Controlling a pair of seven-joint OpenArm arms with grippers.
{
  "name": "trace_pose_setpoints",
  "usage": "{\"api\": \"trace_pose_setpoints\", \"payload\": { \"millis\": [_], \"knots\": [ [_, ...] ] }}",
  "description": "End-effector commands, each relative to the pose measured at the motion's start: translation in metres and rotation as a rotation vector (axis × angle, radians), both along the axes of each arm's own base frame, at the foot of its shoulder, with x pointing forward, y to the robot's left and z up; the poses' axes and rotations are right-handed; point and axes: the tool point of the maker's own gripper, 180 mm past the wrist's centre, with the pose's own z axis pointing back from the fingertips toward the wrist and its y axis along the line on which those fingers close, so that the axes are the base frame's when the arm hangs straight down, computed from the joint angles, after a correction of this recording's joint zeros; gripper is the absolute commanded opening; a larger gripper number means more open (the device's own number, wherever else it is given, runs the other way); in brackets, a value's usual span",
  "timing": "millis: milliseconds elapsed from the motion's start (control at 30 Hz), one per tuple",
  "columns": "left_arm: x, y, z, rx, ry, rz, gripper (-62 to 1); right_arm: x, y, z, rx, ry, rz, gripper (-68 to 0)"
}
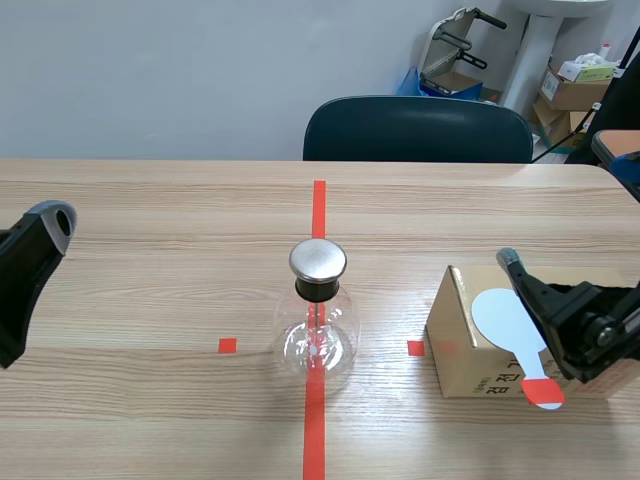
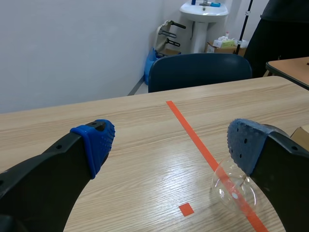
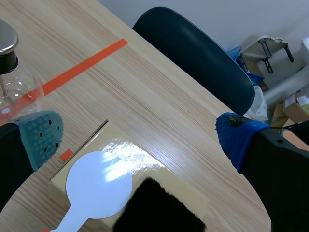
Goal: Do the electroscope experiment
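- Fingers (image 2: 96, 145) of the left gripper (image 2: 169, 145) stand spread wide and hold nothing. The gripper hangs over the table's left side, well apart from the glassware.
- An electroscope flask (image 1: 317, 325) stands upright at mid-table on the red centre line, between 2 small red squares. It is clear, thin glass, so likely light, fragile and slippery on its round belly. Its metal cap (image 1: 318, 259) sits on a dark collar and looks like the part to touch rather than squeeze. The flask seems best left standing.
- A cardboard box (image 1: 465, 345) sits just right of the flask, apart from it. A white paddle (image 1: 505, 318) lies flat on its top, and the paddle's red-tipped handle (image 1: 543, 393) overhangs the near edge.
- The paddle looks thin, stiff, light and glossy, so probably slick. The overhanging handle seems the fairest hold, since the flat disc offers fingers no edge.
- A black fur patch (image 3: 159, 210) lies on the box against the disc. It is soft and possibly the rubbing cloth, though only part of it shows.
- The right gripper (image 3: 140, 140) hovers above the box with its fingers released, 1 on each side of the paddle.
- The table (image 1: 150, 200) is pale wood-grain laminate, smooth and hard.
- In the room, a dark blue chair (image 1: 418, 130) is pushed against the table's far edge before a plain pale wall (image 1: 150, 70). A sink (image 2: 203, 9) and cartons (image 1: 575, 85) fill the far right corner.
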Motion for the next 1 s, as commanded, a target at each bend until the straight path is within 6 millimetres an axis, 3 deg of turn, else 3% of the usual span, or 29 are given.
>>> {"api": "trace_pose_setpoints", "payload": {
  "millis": [0, 133, 367, 700, 967],
  "knots": [
    [-0.001, 0.002, -0.023, 0.109, 0.082, -0.087, -10.1, 0.004, 0.003, 0.011, -0.025, -0.039, 0.011, 0.4],
    [-0.003, 0.005, -0.034, 0.154, 0.081, -0.154, -10.1, 0.001, 0.006, 0.007, -0.102, -0.069, 0.027, 0.4],
    [-0.014, 0.008, -0.042, 0.167, 0.042, -0.256, -10.1, -0.018, 0.028, -0.020, -0.297, -0.082, 0.073, 0.4],
    [-0.037, -0.020, -0.068, 0.247, 0.047, -0.461, -10.1, -0.048, 0.055, -0.043, -0.515, -0.155, 0.075, 0.4],
    [-0.039, -0.043, -0.076, 0.212, 0.040, -0.523, -10.1, -0.065, 0.042, -0.066, -0.674, -0.211, 0.018, 0.4]
  ]
}}
